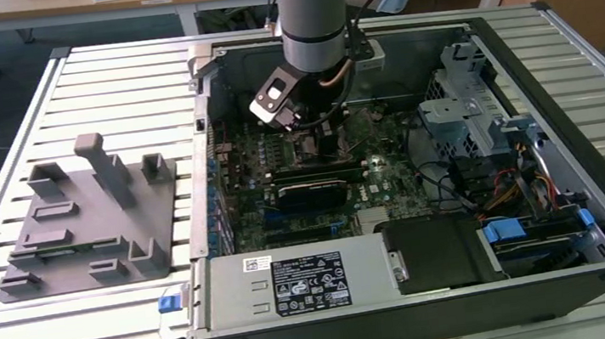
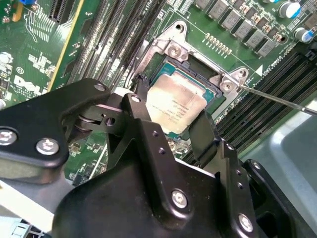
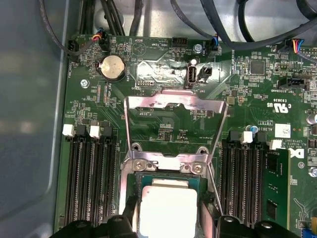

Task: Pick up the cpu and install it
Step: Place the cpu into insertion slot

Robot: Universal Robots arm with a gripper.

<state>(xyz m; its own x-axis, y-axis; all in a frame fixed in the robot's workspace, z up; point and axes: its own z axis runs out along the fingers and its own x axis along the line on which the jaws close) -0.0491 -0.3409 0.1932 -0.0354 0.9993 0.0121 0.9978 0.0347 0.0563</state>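
The open black metal computer case (image 1: 514, 21) lies flat, so its green motherboard (image 3: 99, 99) faces up beneath the black two-fingered pincer (image 2: 174, 119). Beyond the fingertips a silver hinged retention plate (image 3: 173, 101) stands swung open, baring the black-framed socket (image 2: 195, 69) directly below. The pincer clasps the small square silver-topped cpu (image 2: 173, 99) by opposite edges, level, in or just above that socket.

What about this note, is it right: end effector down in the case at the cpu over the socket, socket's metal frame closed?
No. The frame is swung open, tipped back off the socket, as the first wrist view shows. The rest holds: the end effector is down in the case at the cpu over the socket.
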